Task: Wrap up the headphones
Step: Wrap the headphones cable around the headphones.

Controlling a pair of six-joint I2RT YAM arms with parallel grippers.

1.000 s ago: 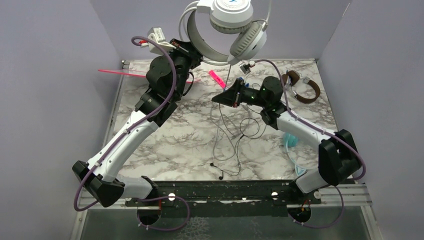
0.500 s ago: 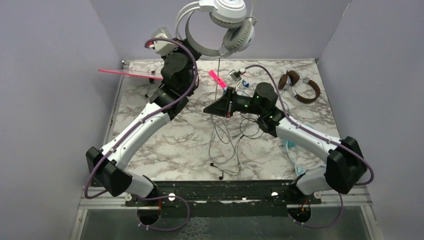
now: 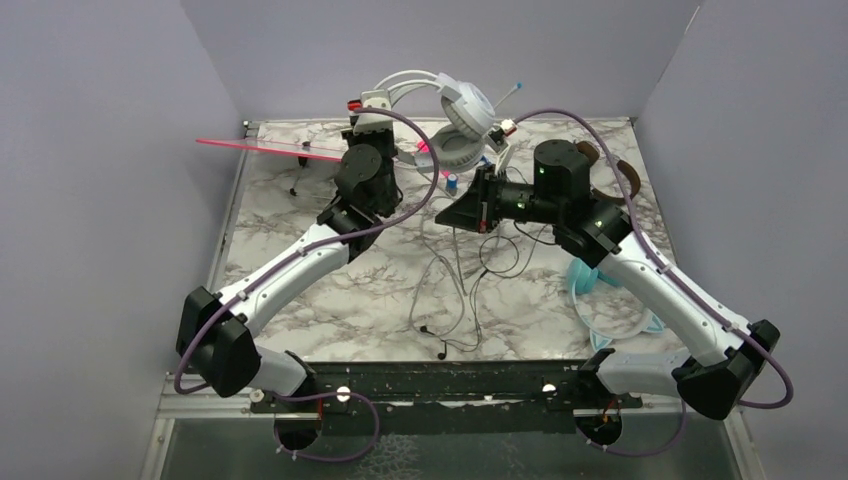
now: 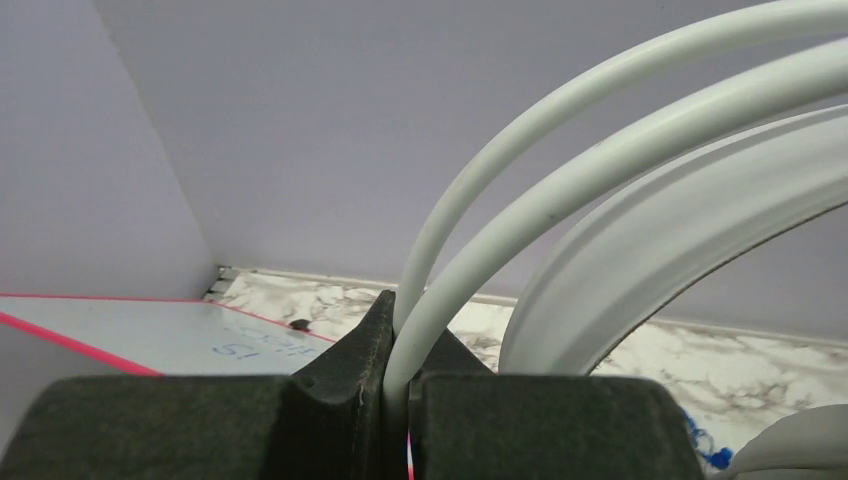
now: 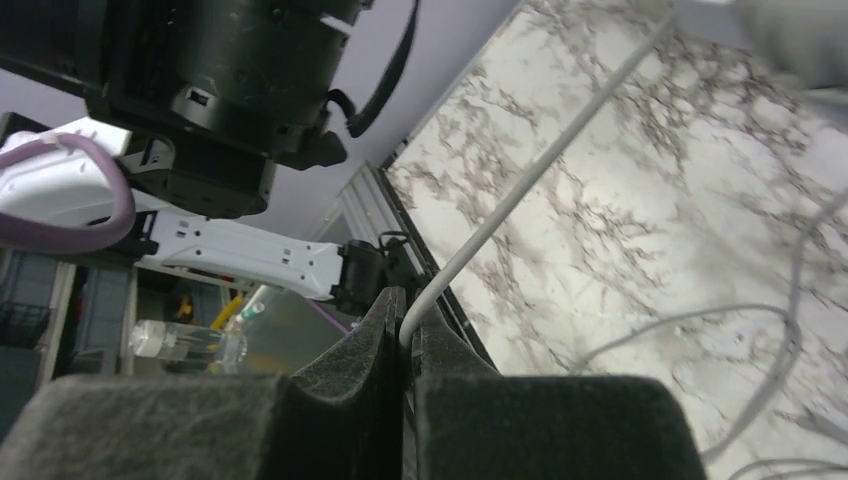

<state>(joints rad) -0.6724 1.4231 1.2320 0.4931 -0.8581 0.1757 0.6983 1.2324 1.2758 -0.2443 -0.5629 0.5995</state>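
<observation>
Since a second ago the white-grey headphones (image 3: 455, 110) are down from high up near the overhead camera but still well above the back of the table (image 3: 350, 290), just in front of the rear wall. Left arm is now lower, and the right arm's elbow is swung out to the right.

Left gripper (image 4: 402, 345) is clamped on the set's headband wires (image 4: 550, 200). Its wrist view shows both thin white wires running down into the slit between the fingers, with the wide band arching just right of them. The headphones sit directly above and beyond that gripper, cups to its right in the top view. The lower cup is clear of the marble.

Right gripper (image 5: 408, 318) is pressed together on the cable (image 5: 540, 172). The grey cord exits the fingertips and runs up-right over the table. In the top view this gripper points left, just on the near side of the cups. Loose cords (image 3: 450, 290) loop on the table below it.

Teal headphones (image 3: 583, 290) lie under the right forearm, partly hidden. Brown headphones (image 3: 628, 172) lie at the back right, mostly behind the right wrist. Pink strip (image 3: 260, 147) lies at the back left.
</observation>
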